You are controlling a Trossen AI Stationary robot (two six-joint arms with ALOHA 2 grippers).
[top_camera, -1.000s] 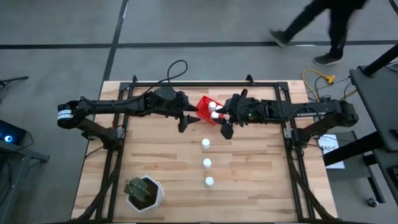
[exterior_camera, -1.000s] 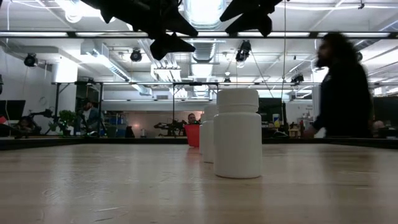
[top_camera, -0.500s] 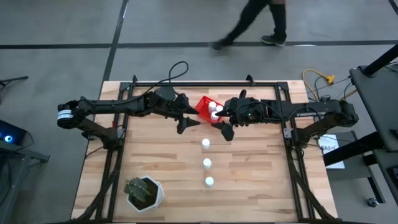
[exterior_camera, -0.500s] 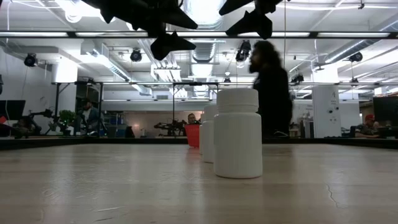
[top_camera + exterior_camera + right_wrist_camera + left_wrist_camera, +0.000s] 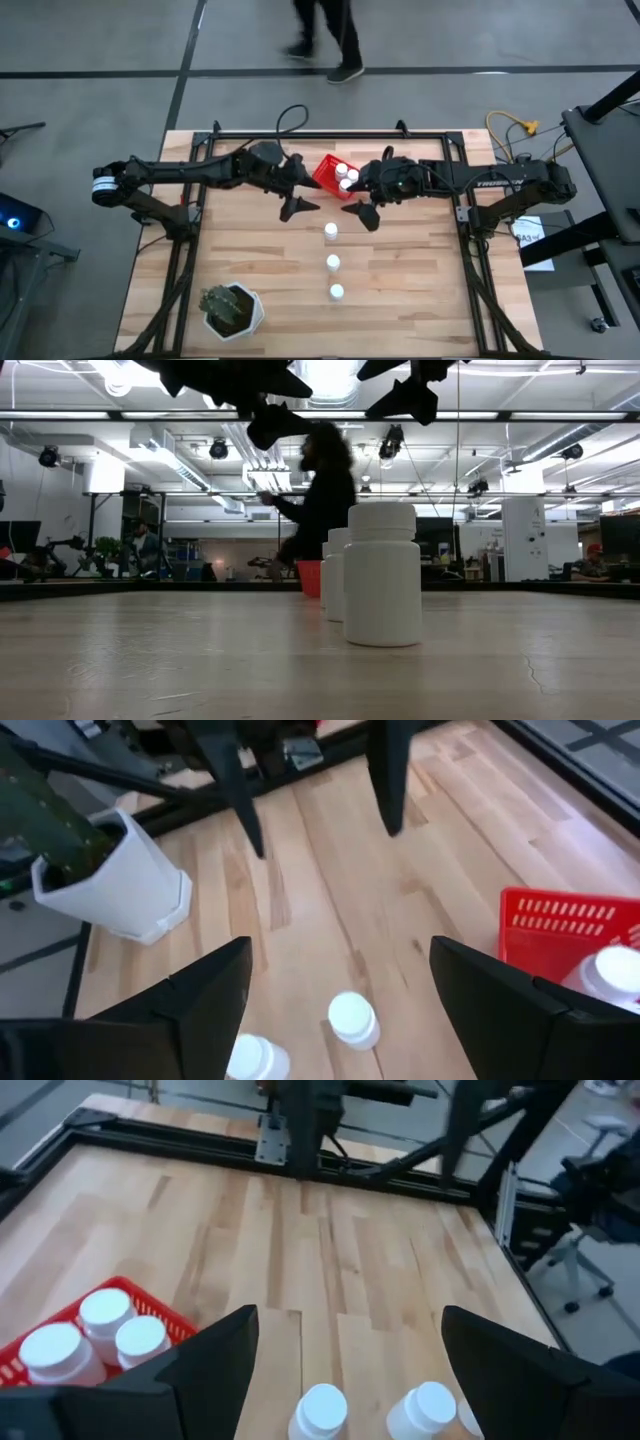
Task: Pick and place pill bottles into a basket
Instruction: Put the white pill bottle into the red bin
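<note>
The red basket [image 5: 326,176] stands near the table's far edge, between my two grippers, with three white pill bottles [image 5: 346,178] upright inside it. These also show in the left wrist view [image 5: 82,1336]. Three more pill bottles stand in a row toward the near edge [image 5: 331,231] [image 5: 334,262] [image 5: 337,292]; the closest fills the low view [image 5: 382,575]. My left gripper [image 5: 299,186] hangs open above the table just left of the basket. My right gripper [image 5: 364,190] hangs open just right of it. Both hold nothing.
A white hexagonal pot with a cactus [image 5: 232,308] stands at the near left corner. A black frame rail [image 5: 330,133] runs along the far edge. A person [image 5: 325,40] walks across the floor beyond the table. Bare wood lies on both sides of the bottle row.
Both grippers have opened wider while staying above the basket's two sides, each turning a little at the wrist. Three caps show in the basket now; a second ago I saw two. The person behind the table has walked from right to left.
</note>
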